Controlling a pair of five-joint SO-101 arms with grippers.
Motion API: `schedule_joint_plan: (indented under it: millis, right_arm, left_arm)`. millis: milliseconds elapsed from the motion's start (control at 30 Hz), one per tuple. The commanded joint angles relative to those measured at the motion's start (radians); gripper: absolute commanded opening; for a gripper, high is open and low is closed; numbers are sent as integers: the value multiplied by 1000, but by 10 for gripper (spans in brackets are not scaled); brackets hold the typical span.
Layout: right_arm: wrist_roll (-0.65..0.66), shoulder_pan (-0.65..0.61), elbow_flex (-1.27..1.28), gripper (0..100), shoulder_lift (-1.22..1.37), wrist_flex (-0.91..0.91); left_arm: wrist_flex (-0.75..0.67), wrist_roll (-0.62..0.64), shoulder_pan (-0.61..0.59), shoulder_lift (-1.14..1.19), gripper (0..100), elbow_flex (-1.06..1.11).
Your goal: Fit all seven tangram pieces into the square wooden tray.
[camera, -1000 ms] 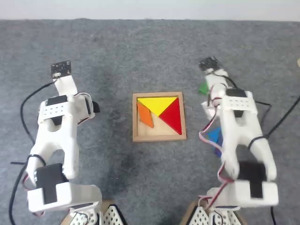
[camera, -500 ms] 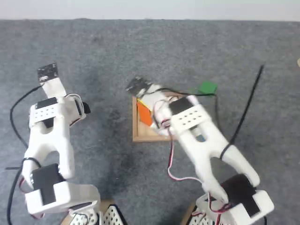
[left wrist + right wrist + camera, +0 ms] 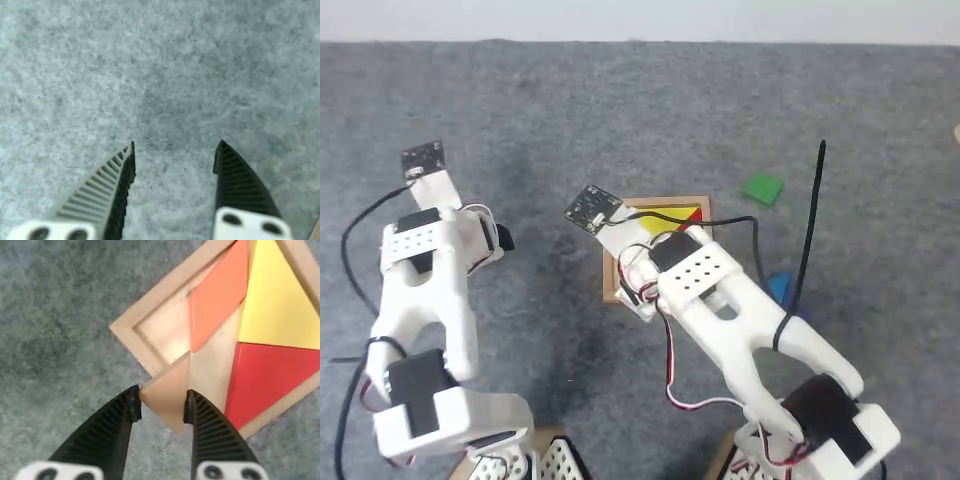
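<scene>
The right end effector [image 3: 161,399] pinches a pale triangle [image 3: 172,382] that straddles the rim of the tray [image 3: 165,295]. Just ahead of its fingertips lies the bare corner of the tray floor, beside the orange piece [image 3: 217,300], so the triangle probably needs to go forward and down. The right arm [image 3: 720,300] slants across the tray, wrist pitched down. The left end effector [image 3: 175,150], spread over bare worktop [image 3: 175,60], sits well apart.

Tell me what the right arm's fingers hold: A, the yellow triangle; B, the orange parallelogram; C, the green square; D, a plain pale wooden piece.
D: the fingers of the right gripper clamp the plain pale wooden piece at a corner of the square wooden tray.
</scene>
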Motion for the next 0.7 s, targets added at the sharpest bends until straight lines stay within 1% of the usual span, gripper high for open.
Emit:
schedule_joint_plan:
  millis: [0,100,200,267,333,667]
  right_arm:
    - [-21,-24,-15,91,-7,-51]
    - [-26,-54,-40,91,84,-120]
    - [-34,-67,-130,91,188,-122]
    - [-81,-61,-187,90,239,-122]
    - [-112,-56,-210,90,249,-122]
    - [-110,-41,-216,90,236,-122]
  left_arm:
    - [14,11,0,-18,253,-44]
    - [14,11,0,-18,253,-44]
    - [14,11,0,-18,253,-44]
    - [14,11,-2,-18,253,-44]
    - [14,11,-2,-18,253,-42]
    - [14,11,0,-18,253,-44]
